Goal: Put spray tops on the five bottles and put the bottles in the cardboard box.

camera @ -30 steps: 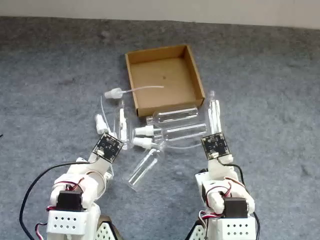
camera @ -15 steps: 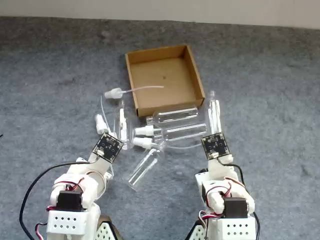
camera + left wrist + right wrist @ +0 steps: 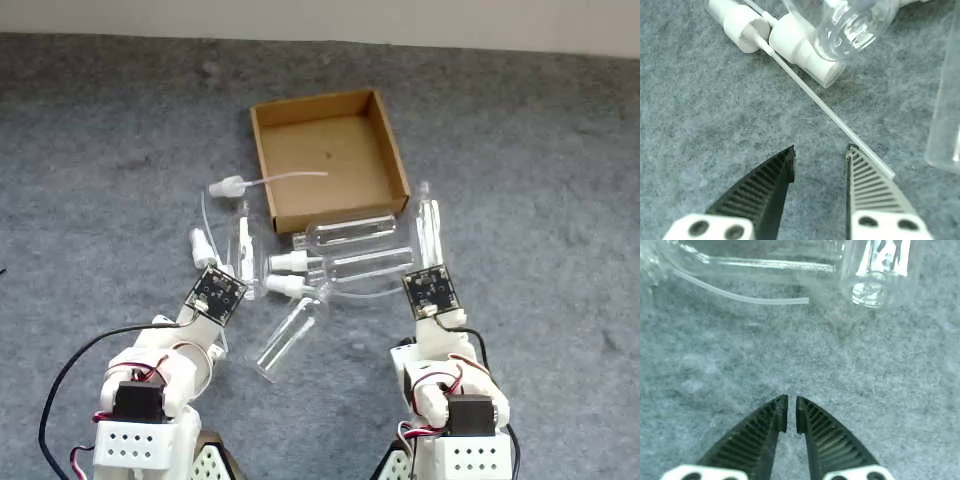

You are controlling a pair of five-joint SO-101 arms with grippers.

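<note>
No bottle in your brown cardboard box [image 3: 330,160] yet; clear plastic bottles [image 3: 350,230] and white spray tops [image 3: 227,186] lie beside it. Left pincer [image 3: 819,160] apart, right pincer [image 3: 791,412] together, both holding nothing.

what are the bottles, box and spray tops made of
Bottles: clear and glossy, see-through with bright glints; plastic or glass, hard to tell which.
Box: matte brown cardboard with thin folded walls.
Spray tops: opaque white, probably plastic, with thin translucent tubes.
</note>
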